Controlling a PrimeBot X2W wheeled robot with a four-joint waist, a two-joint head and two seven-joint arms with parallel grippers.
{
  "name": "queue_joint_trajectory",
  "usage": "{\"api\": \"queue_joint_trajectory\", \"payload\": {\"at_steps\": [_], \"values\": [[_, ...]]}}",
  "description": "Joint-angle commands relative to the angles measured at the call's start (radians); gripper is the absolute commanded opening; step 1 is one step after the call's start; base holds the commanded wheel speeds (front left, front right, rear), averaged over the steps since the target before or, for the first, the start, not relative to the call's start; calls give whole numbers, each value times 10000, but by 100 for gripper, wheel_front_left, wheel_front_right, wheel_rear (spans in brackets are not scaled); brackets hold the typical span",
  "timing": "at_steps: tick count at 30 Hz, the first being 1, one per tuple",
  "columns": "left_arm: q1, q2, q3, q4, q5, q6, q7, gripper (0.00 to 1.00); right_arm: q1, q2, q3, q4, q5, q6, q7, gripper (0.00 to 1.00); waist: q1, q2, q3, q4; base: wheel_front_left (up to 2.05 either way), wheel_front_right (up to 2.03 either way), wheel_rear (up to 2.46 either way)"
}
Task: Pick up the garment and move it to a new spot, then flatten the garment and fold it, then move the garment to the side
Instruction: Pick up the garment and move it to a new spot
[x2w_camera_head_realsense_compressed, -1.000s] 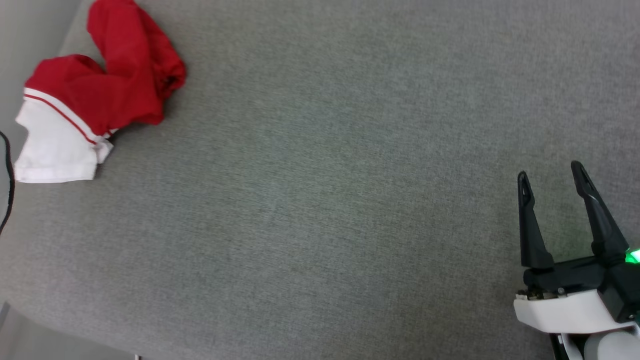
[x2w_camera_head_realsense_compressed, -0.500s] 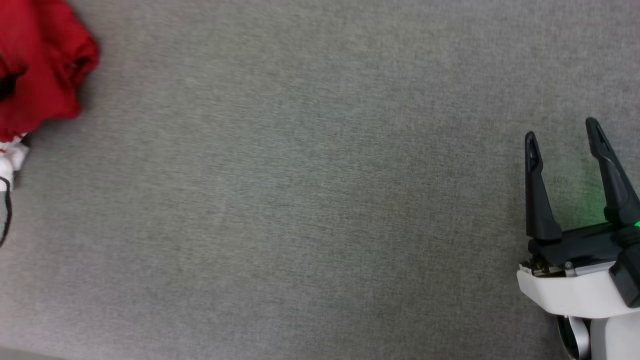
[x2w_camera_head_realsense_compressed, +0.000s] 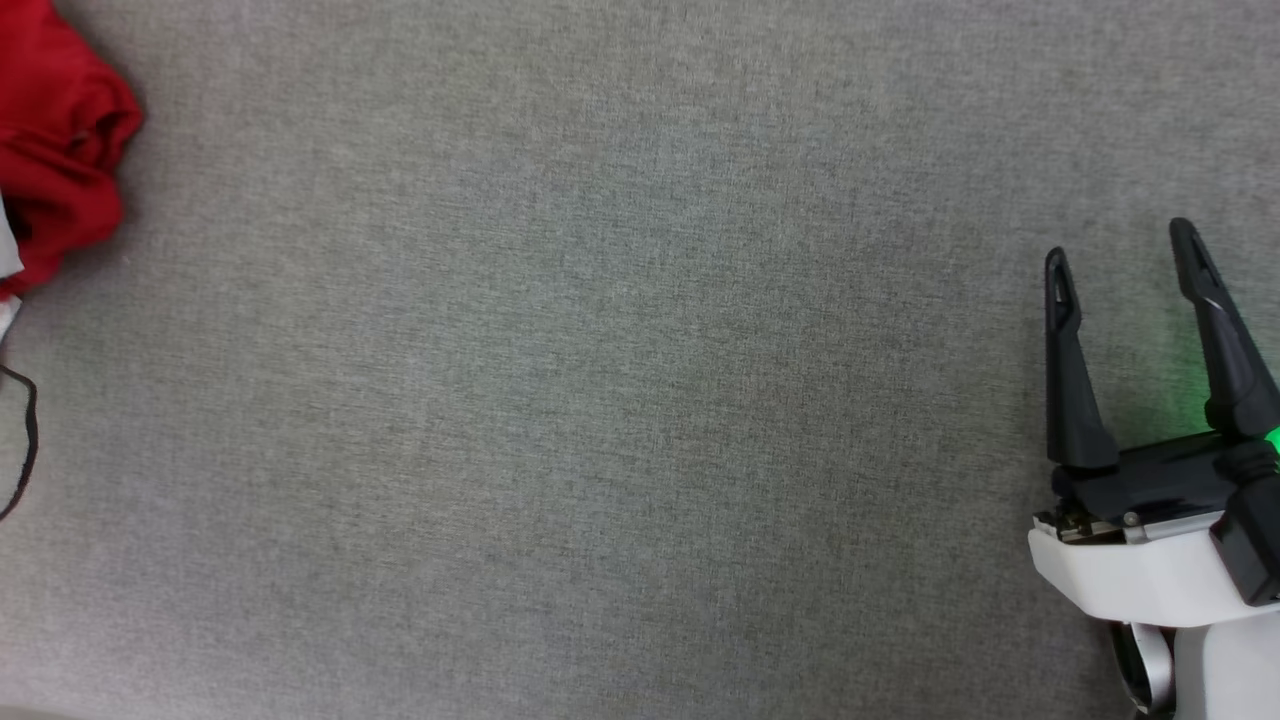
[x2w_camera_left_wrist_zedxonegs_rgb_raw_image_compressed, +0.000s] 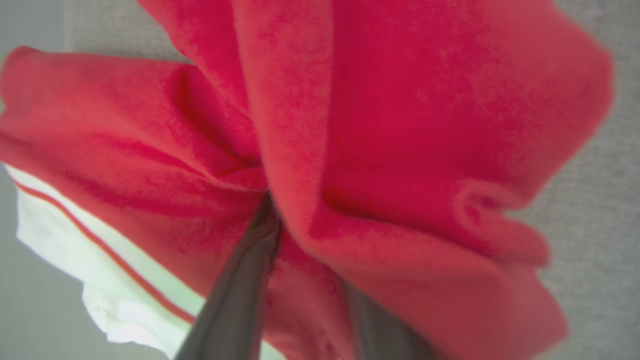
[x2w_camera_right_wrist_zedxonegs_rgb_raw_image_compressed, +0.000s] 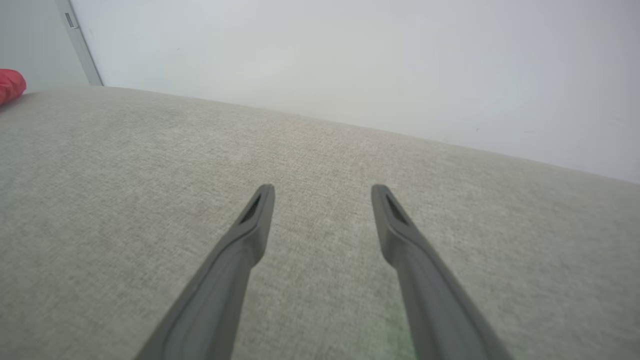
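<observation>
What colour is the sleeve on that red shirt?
The sleeve is white with a thin red stripe; the garment is otherwise red. Clearest in left wrist view.

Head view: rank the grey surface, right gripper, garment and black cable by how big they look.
1. grey surface
2. right gripper, nearest the camera
3. garment, cut off at the left edge
4. black cable, a thin loop, also cut off

grey fabric surface (x2w_camera_head_realsense_compressed: 640, 400), garment (x2w_camera_head_realsense_compressed: 60, 150) at its left edge.
</observation>
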Motion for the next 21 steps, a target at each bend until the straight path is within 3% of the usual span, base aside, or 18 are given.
{"api": "queue_joint_trajectory", "payload": {"at_steps": [1, 6, 13, 21], "values": [[542, -276, -423, 265, -101, -2, 54, 0, -15, 6, 33, 94, 89, -7, -21, 100, 0, 0, -260, 48, 0, 0, 0], [125, 559, -622, -182, -185, 2, -391, 0, 146, 6, 176, 347, 307, -7, -21, 100, 0, 0, -1084, 105, 0, 0, 0], [-549, 1289, -1303, -1392, -2, 1, -630, 0, 532, 6, 277, 751, 737, -7, -21, 100, 0, 0, -2444, 122, 0, 0, 0], [-1728, 1372, -2453, -3254, 206, 0, -275, 0, 1005, 6, 362, 1043, 1144, -7, -22, 100, 0, 0, -3614, -244, 0, 0, 0]]}}
